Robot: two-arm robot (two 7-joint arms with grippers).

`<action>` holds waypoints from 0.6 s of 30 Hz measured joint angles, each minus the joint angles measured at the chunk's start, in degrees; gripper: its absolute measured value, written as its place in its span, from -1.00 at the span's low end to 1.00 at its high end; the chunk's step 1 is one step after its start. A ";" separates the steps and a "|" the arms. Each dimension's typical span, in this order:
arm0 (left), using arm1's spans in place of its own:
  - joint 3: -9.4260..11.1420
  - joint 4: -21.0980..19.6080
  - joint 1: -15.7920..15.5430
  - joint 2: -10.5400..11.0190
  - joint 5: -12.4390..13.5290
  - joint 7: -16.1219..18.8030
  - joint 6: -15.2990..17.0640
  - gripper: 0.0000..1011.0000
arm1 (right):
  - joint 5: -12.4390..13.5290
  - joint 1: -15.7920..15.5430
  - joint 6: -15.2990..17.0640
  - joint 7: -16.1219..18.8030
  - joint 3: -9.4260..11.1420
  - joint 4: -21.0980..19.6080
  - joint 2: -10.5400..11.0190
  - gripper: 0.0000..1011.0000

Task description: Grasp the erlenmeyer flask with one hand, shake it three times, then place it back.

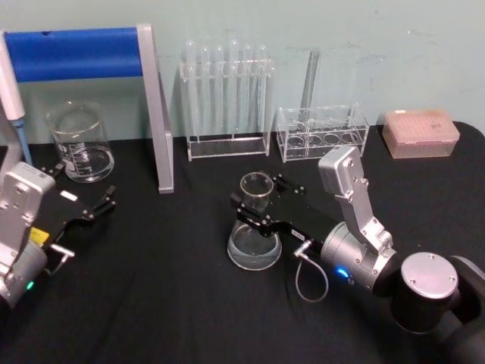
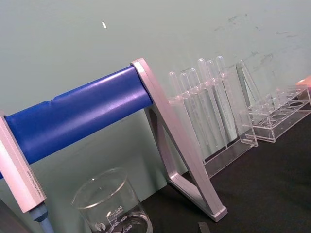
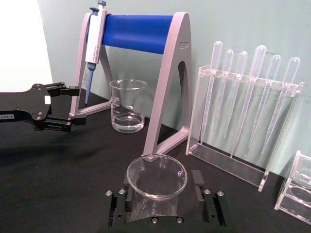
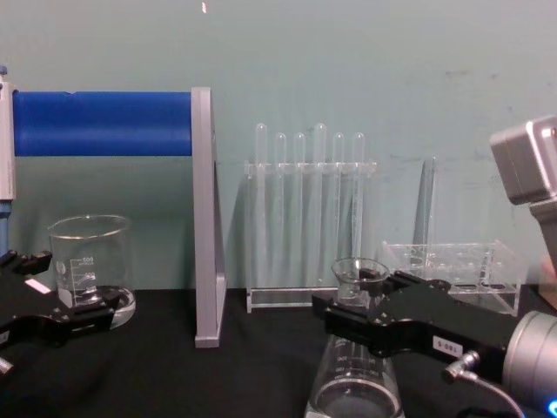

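The clear erlenmeyer flask (image 1: 254, 241) stands upright on the black table, right of centre. My right gripper (image 1: 267, 203) reaches in from the right and straddles the flask's neck below the flared lip, one finger on each side. In the right wrist view the flask's mouth (image 3: 156, 176) sits a little off-centre between the fingers (image 3: 119, 206), with a small gap on one side, so the gripper is open. In the chest view the black fingers (image 4: 383, 324) cross the flask (image 4: 352, 383) at neck height. My left gripper (image 1: 85, 193) rests open at the table's left, near the beaker.
A glass beaker (image 1: 79, 144) stands back left beside a blue and silver pipette stand (image 1: 155, 114). Behind the flask are a rack of tubes (image 1: 226, 98), a low clear rack (image 1: 322, 133) and a pink tip box (image 1: 420, 133).
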 joint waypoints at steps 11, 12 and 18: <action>0.00 0.00 0.00 0.00 0.00 0.00 0.00 0.98 | 0.06 0.00 0.00 -0.04 -0.03 -0.03 0.05 -0.11; 0.00 0.00 0.00 0.00 0.00 0.00 0.00 0.98 | 0.06 0.00 0.00 -0.04 -0.03 -0.03 0.05 -0.11; 0.00 0.00 0.00 0.00 0.00 0.00 0.00 0.98 | 0.04 -0.47 0.56 -0.26 0.87 -1.07 0.07 -0.11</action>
